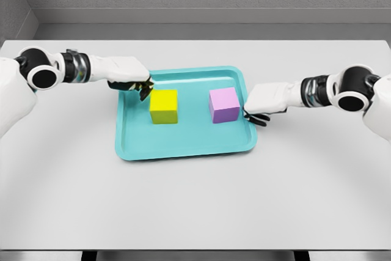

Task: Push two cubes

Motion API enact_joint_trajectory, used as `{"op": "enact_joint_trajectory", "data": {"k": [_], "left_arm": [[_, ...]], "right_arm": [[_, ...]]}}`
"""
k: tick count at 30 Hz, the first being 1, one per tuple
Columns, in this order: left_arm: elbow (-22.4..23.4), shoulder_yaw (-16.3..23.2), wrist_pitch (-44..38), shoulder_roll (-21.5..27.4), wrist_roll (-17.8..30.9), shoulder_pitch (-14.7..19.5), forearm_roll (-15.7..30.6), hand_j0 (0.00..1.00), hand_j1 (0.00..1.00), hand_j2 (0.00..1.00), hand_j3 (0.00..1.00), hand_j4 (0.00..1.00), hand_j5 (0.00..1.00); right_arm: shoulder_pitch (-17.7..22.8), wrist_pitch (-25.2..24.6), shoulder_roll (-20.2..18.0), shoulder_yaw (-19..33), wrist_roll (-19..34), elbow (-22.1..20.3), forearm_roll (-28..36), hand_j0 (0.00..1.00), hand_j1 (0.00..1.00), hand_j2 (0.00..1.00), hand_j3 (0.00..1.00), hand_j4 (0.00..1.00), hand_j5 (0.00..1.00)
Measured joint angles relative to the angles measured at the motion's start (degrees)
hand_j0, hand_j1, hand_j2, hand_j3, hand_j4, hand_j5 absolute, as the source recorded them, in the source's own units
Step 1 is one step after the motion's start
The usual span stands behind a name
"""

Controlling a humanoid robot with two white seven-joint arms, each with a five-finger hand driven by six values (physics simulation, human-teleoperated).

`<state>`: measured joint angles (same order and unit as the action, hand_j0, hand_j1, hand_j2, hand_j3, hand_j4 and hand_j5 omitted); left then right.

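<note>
We observe a teal tray resting on the grey tabletop, positioned toward the far edge and roughly midway between the left and right edges. Two cubes sit inside the tray, well apart from each other. The yellow cube lies in the left half of the tray, nearer the far rim than the near rim. The pink cube lies in the right half, near the right rim and level with the yellow cube. Our left hand reaches in over the far-left corner of the tray; its fingers are curled downward and grasp nothing, and their tips sit just beside the far-left top corner of the yellow cube, though we cannot tell whether they touch it. Our right hand is at the right rim of the tray, just beside the pink cube; its dark fingers are curled beneath the palm and grasp nothing, and a narrow strip of tray shows between the hand and the pink cube. Both forearms extend over the tabletop from the left and right edges.
</note>
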<state>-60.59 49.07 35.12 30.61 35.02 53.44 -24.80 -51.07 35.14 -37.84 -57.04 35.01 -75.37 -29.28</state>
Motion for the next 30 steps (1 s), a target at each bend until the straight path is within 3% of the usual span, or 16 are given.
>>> {"op": "enact_joint_trajectory", "data": {"k": [7,17,30], "left_arm": [[-0.6,-1.6,0.0,3.1,0.0,-0.2,1.6,0.31,0.31,0.31,0.31,0.31,0.31],[-0.8,-1.7,0.0,3.5,0.0,-0.2,2.0,0.31,0.31,0.31,0.31,0.31,0.31],[-1.0,-1.6,0.0,3.5,0.0,-0.3,2.0,0.31,0.31,0.31,0.31,0.31,0.31]], "right_arm": [[-0.4,0.0,1.1,-2.3,0.0,-0.6,-0.1,0.00,0.00,0.00,0.00,0.00,0.00],[-0.1,-0.3,1.1,-3.4,0.3,-6.4,-0.1,0.00,0.00,0.00,0.00,0.00,0.00],[0.2,0.0,0.6,-3.3,0.0,-7.0,0.5,0.00,0.00,0.00,0.00,0.00,0.00]]}}
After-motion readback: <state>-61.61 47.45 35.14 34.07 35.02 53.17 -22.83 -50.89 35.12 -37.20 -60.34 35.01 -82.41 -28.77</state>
